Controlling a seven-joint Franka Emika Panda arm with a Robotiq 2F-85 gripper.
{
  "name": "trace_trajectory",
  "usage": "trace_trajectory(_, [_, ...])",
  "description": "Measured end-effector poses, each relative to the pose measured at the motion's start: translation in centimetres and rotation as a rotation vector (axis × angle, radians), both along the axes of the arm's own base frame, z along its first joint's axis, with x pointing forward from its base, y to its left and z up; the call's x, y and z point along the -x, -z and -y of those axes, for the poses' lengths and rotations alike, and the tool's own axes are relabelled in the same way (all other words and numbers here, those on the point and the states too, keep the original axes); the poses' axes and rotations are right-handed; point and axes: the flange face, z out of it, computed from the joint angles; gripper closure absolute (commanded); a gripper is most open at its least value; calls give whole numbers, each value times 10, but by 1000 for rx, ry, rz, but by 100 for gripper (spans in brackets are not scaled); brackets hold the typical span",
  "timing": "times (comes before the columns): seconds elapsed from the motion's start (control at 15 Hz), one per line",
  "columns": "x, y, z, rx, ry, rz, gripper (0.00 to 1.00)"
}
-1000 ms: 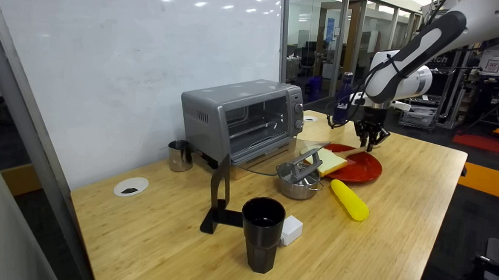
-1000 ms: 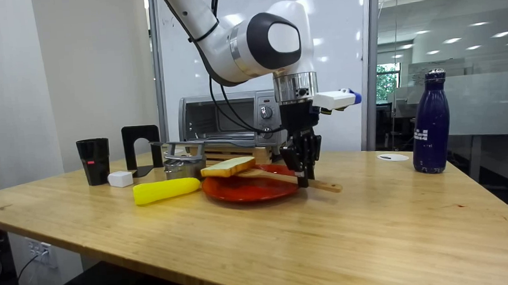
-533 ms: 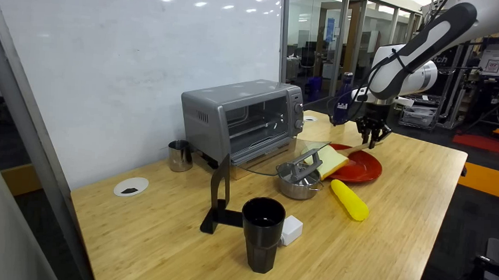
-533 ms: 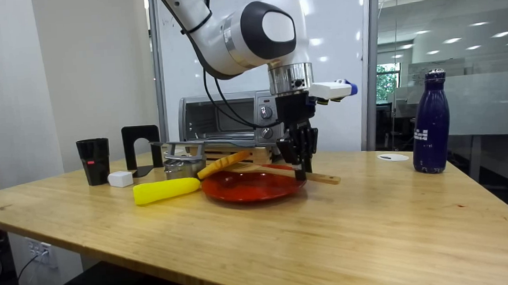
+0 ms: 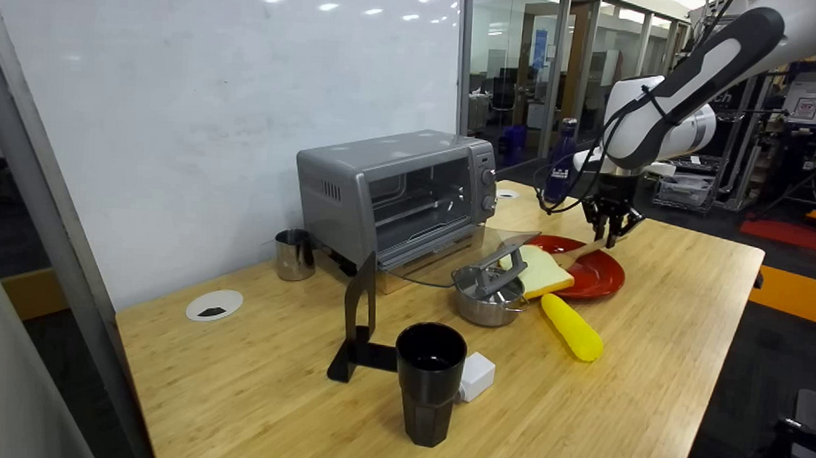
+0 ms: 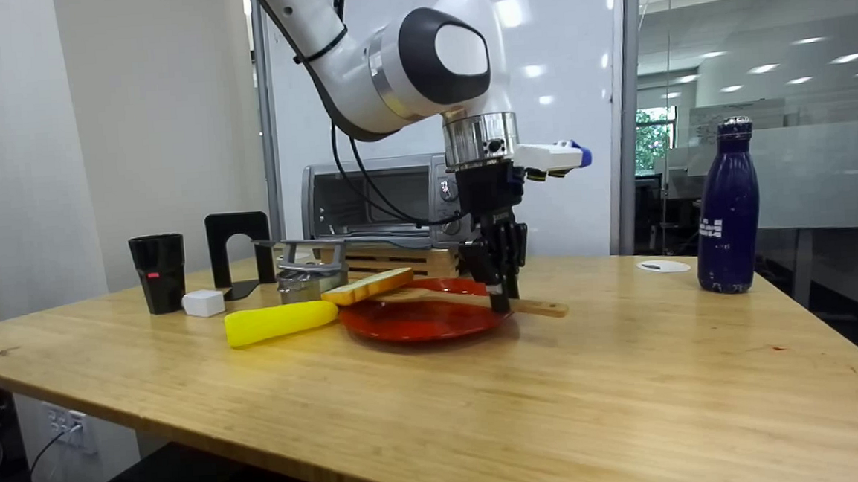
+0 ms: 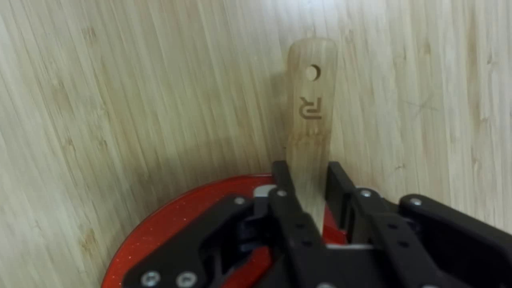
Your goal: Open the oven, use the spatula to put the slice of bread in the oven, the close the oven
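The tool (image 7: pixel 307 172) pinches the spatula (image 7: pixel 309 132) by its handle. The bread (image 5: pixel 545 272) overhangs the plate (image 5: pixel 605 274); the oven (image 5: pixel 384 154) stands open.

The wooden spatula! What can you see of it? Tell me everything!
The spatula looks like pale wood, long and thin. Its handle has a rounded tip with a round hole, then darker letter-like marks. The claw grips the handle from both sides. The spatula stretches over the red plate, handle poking past the rim; its flat end reaches the slice of bread, but I can't tell if it's underneath.
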Motion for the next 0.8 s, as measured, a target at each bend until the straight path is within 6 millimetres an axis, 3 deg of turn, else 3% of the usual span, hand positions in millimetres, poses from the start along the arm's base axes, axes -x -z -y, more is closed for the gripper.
trace_trajectory(0.8, [-13, 6, -40, 27, -111, -31, 93])
